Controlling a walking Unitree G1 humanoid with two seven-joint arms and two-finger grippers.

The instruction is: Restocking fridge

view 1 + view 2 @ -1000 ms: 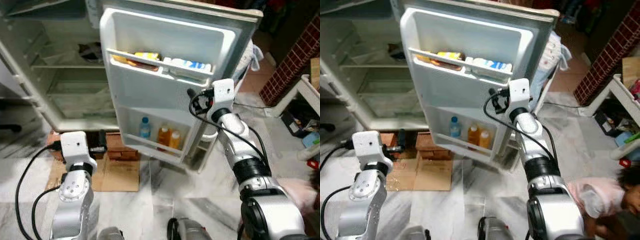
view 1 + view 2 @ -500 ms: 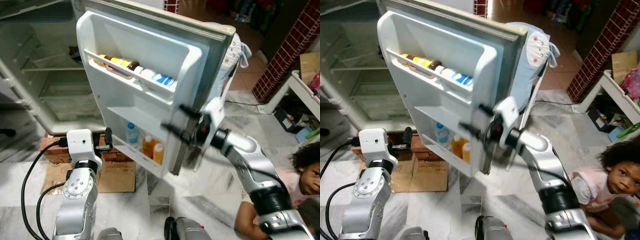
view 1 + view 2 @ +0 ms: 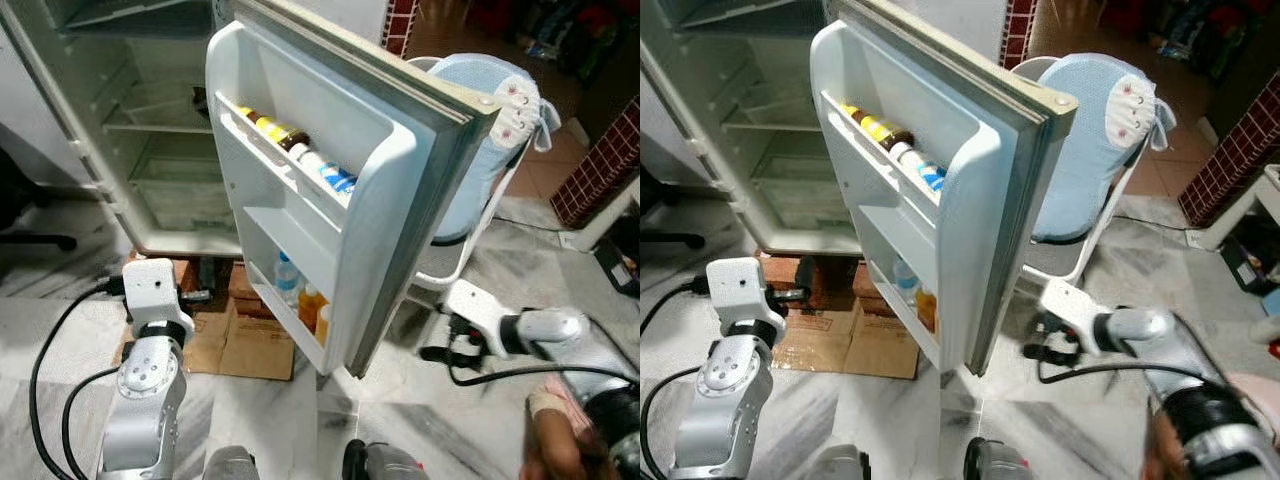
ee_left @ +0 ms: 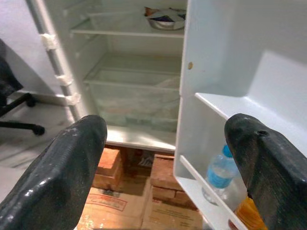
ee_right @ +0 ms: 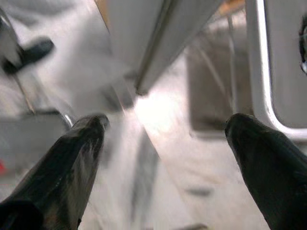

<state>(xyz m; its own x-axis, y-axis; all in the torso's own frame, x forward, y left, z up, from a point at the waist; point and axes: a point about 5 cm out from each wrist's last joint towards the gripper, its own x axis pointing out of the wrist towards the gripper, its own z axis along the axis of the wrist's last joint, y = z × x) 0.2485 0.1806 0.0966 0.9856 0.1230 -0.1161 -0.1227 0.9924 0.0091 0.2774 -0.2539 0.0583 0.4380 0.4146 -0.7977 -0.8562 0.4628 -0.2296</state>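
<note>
at the lower left of the head view your left tool (image 4: pixel 163 163) hangs low in front of the white fridge cabinet (image 3: pixel 150 150), fingers spread wide and holding nothing. through them you look at bare glass shelves and, upper middle in that wrist view, a small dark dish (image 4: pixel 165 19) on a high shelf. if you drive that arm forward from here, the nearest things to strike are the brick supports (image 3: pixel 240 290) and flattened brown cardboard (image 3: pixel 245 340) under the cabinet.

mid-frame, the white fridge door (image 3: pixel 330 220) stands swung out, its edge towards you. the stock sits in its racks: sauce bottles and a blue-labelled bottle (image 3: pixel 335 178) lying on the upper rack, a clear water bottle (image 3: pixel 286 285) and orange juice bottles (image 3: pixel 310 305) upright below. a knock on the door could roll or topple them.

behind it, upper right, a pale blue padded seat on a white frame (image 3: pixel 470 150) stands close; the door could swing into it.

lower right, your right tool (image 3: pixel 440 352) is low beside the door's bottom corner, fingers apart and empty. its view is blurred, so judge clearance cautiously. a person's hand (image 3: pixel 550 445) is beside that arm; a sweep could hit it.
</note>
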